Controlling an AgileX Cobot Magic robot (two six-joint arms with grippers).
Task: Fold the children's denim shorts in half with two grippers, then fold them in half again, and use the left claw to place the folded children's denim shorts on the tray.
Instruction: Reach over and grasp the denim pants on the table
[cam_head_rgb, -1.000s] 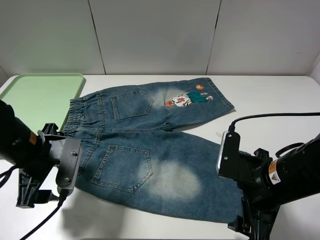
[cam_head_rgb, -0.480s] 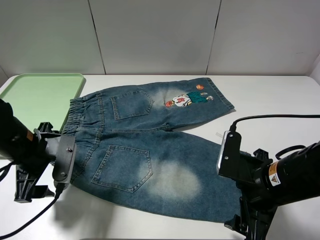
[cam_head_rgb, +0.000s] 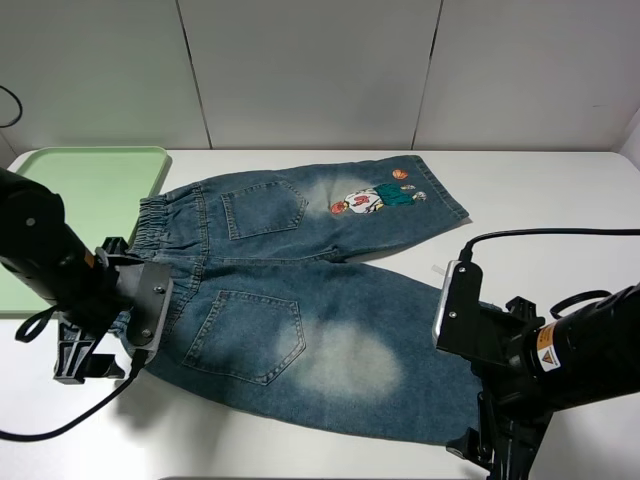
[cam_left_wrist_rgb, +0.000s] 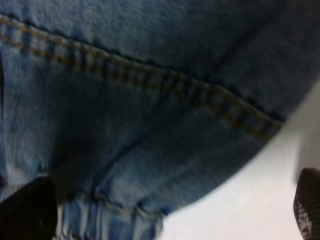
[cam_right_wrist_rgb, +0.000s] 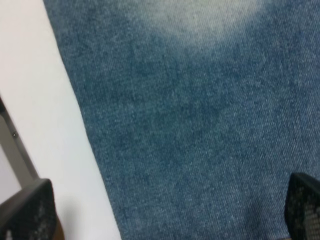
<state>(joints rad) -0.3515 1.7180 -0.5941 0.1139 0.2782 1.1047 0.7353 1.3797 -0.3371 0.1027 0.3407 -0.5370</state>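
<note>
Near right corner of the bench (cam_head_rgb: 560, 200): right gripper (cam_right_wrist_rgb: 165, 210) wide open, nothing held. Its two fingertips (cam_right_wrist_rgb: 27, 212) stand well apart over the hem end of the near leg of the shorts (cam_head_rgb: 300, 300). In the wrist view we see denim between the jaws and bare white bench beside the cloth's edge. We can't tell if the tips touch the cloth.

Near left: left gripper (cam_left_wrist_rgb: 167, 205) also spread wide, gripping nothing. It sits at the near waistband (cam_head_rgb: 150, 240) corner. The wrist view shows a stitched seam and gathered elastic between the jaws, with the bench just past the corner. Contact unclear here too.

The shorts lie flat and unfolded in the middle of the bench, back side up, waistband toward the left edge and legs toward the right. The near leg has a back pocket (cam_head_rgb: 245, 335) and a pale bleached patch (cam_head_rgb: 345, 360). The far leg has the second pocket (cam_head_rgb: 262, 208) and the cartoon print (cam_head_rgb: 375, 198) near its hem.

Far left corner: green tray (cam_head_rgb: 70, 190), its right rim just beside the waistband.
</note>
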